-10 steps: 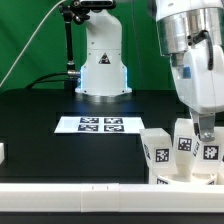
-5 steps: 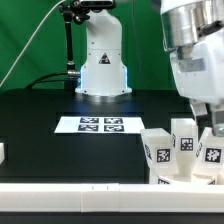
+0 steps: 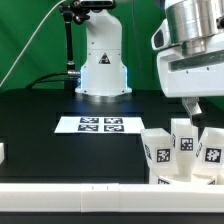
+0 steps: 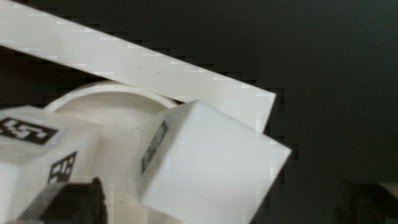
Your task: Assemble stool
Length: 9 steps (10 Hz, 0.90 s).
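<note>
Tool (image 3: 196,108) sits raised above the stool parts at the exterior view's right, fingers spread apart, pinching nothing — clear gap between it and the blocks below.

Stool parts are bunched at the near right of the black bench (image 3: 40,115), just behind the long white border rail (image 3: 70,190). Three block legs stand upright, tags facing the camera: left leg (image 3: 155,153), middle leg (image 3: 182,137), right leg (image 3: 211,150). Right leg is directly under the tool, not touching it. They seem to stand on the round seat (image 3: 175,178), only a sliver of which shows behind the rail.

Wrist view: curved white rim of the seat (image 4: 111,97), one big untextured leg face (image 4: 217,165) close up and tilted in frame, a tagged leg (image 4: 36,140) beside it, rail (image 4: 143,65) running diagonally behind. Blurry — contact between legs and seat not readable.

Marker board (image 3: 100,125) lies flat mid-bench, well apart from the stool parts. Arm base (image 3: 103,60) at the far side. Small white object (image 3: 2,153) at left edge, cut off.
</note>
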Motion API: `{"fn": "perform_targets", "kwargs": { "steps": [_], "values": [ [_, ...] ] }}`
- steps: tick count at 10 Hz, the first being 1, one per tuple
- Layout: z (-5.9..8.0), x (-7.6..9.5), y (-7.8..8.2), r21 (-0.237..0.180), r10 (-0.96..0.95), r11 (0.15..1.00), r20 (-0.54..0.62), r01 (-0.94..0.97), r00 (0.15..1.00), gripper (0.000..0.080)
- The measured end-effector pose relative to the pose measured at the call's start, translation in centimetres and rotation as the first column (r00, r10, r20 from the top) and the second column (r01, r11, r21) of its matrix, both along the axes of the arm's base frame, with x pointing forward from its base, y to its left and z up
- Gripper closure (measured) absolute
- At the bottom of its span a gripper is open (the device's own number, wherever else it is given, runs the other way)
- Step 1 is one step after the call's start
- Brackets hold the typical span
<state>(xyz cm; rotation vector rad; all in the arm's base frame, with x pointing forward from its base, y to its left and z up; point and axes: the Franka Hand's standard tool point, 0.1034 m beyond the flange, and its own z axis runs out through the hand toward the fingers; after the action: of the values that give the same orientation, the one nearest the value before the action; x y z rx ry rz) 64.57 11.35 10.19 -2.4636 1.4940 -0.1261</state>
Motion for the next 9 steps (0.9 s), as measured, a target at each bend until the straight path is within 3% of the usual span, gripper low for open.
{"fn": "perform_targets", "kwargs": {
  "steps": [3,5,9],
  "values": [
    [0.2,0.1,0.5,-0.120,0.341,0.934,0.025,-0.335,0.940,0.0151],
    [0.3,0.1,1.4,-0.150,0.443,0.888,0.030,-0.435,0.896,0.0151],
    [0.2,0.1,1.1,-0.212,0.659,0.738,0.026,-0.640,0.751,0.0151]
  ]
}}
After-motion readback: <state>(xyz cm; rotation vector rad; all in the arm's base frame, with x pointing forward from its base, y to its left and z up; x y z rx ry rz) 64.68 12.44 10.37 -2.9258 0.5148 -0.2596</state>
